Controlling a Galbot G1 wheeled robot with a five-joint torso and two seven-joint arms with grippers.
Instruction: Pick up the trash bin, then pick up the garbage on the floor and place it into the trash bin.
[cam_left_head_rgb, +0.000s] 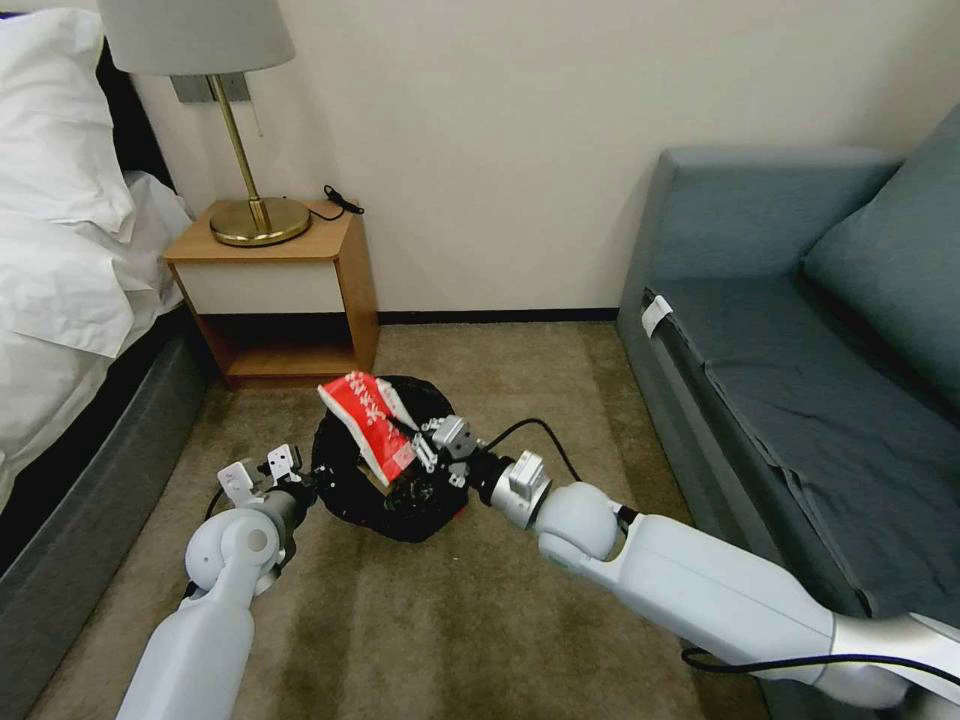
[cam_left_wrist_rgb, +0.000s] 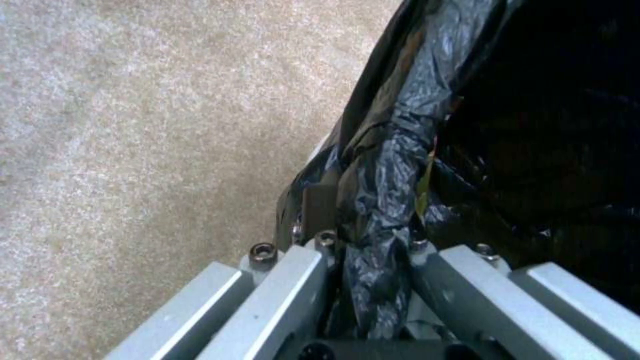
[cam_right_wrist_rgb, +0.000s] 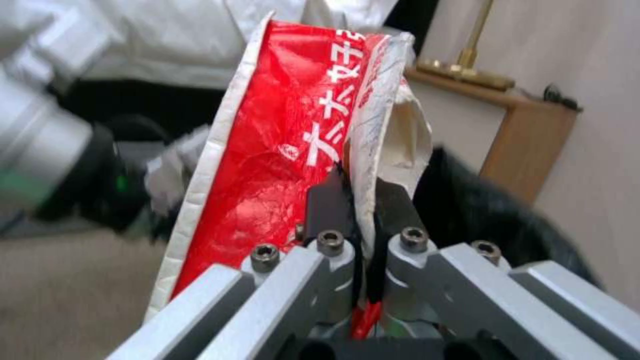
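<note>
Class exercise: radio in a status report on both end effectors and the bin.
Left end effector shut on small round black-bagged trash bin rim. Right end effector shut on red-and-white crumpled wrapper, above bin mouth. Nothing obstructing.

Left hand (cam_left_head_rgb: 300, 478) and right hand (cam_left_head_rgb: 425, 450) are both clamped tight, arms reaching forward and converging.
</note>
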